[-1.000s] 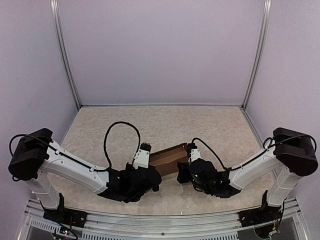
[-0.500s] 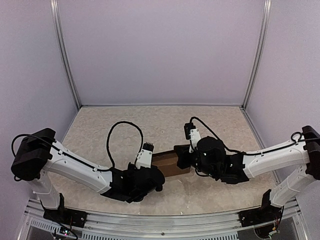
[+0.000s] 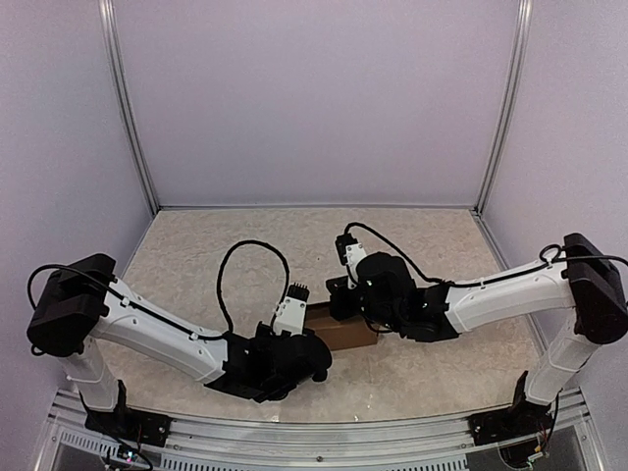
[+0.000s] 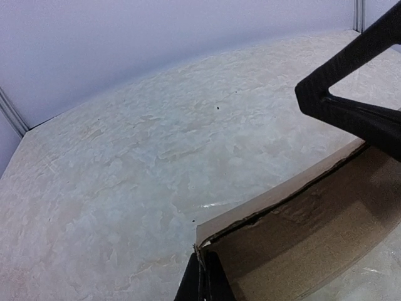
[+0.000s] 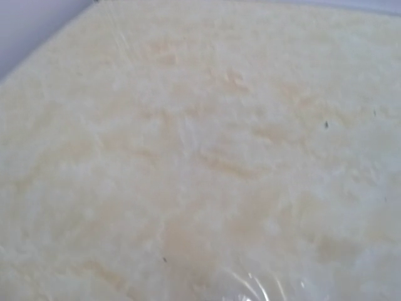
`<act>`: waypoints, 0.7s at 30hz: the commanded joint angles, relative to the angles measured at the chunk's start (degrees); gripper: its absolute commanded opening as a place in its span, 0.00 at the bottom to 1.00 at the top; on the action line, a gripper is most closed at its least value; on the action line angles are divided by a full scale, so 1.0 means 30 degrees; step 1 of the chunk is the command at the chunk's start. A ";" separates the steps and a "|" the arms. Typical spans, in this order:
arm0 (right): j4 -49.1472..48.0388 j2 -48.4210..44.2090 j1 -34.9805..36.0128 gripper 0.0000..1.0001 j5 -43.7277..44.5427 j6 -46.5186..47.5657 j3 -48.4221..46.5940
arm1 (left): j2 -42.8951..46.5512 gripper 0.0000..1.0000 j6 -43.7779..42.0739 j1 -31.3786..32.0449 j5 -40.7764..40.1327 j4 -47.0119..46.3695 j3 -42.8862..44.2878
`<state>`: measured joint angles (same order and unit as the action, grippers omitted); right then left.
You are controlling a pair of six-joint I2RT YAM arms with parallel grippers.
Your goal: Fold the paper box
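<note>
- The paper box [image 3: 345, 332] lies near the middle of the counter [image 3: 245, 235], a little toward the near edge, and is flanked by the two wrists.
- Its long axis is laid roughly left to right, with the right end apparently turned slightly farther away. Its left end is hidden under the arms in the overhead view.
- The left gripper [image 4: 202, 281] is placed at the box's left end. Its jaws are closed on the corner of a raised cardboard wall, and the thin board appears to be pinched between them.
- From that grip the wall is seen running away to the right and far side, with a shaded inner face below its rim.
- The right gripper [image 3: 340, 306] is set at the far side of the box, just beyond its far long edge. Its jaws are together, and nothing is seen held in them.
- In the left wrist view a dark finger of it is shown above the box's far right rim. Whether the board is touched there cannot be told.
- Only blurred counter is shown by the right wrist camera, with no box in it.
- The coming move is judged to turn on one relation. One end is anchored by the left arm, and the box lies just to the near side of the right jaws. A push across the short axis would therefore be called for, and the right arm is the one free to give it.
</note>
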<state>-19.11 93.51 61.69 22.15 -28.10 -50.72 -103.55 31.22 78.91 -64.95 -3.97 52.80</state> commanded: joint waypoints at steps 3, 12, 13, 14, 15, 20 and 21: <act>0.0207 0.0101 -0.0114 0.00 0.0046 -0.0727 0.1126 | -0.0372 0.00 0.0110 0.0267 0.0552 0.1264 -0.0139; -0.0188 0.0021 0.0212 0.00 0.0785 -0.1802 0.2551 | -0.0086 0.17 0.0224 0.0292 0.0857 0.2458 0.0390; -0.0253 0.0091 0.0252 0.00 0.0855 -0.1911 0.2664 | 0.0069 0.21 0.0241 0.0296 0.1000 0.2490 0.0335; -0.0371 0.0187 0.0268 0.00 0.0923 -0.2016 0.2763 | 0.0320 0.25 0.0255 0.0322 0.1204 0.2479 0.0203; -0.0485 0.0284 0.0300 0.00 0.0982 -0.2091 0.2845 | 0.0544 0.30 0.0256 0.0362 0.1417 0.2426 0.0044; -0.0925 0.0661 0.0384 0.00 0.1184 -0.2431 0.3185 | 0.2362 0.54 0.0151 0.0792 0.2346 0.2764 -0.0506; -0.1024 0.0742 0.0387 0.00 0.1249 -0.2480 0.3227 | 0.2727 0.57 0.0144 0.0857 0.2698 0.2945 -0.0605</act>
<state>-22.87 93.67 62.37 24.29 -34.02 -42.83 -100.25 31.64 79.99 -61.19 1.63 52.49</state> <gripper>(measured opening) 0.003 0.520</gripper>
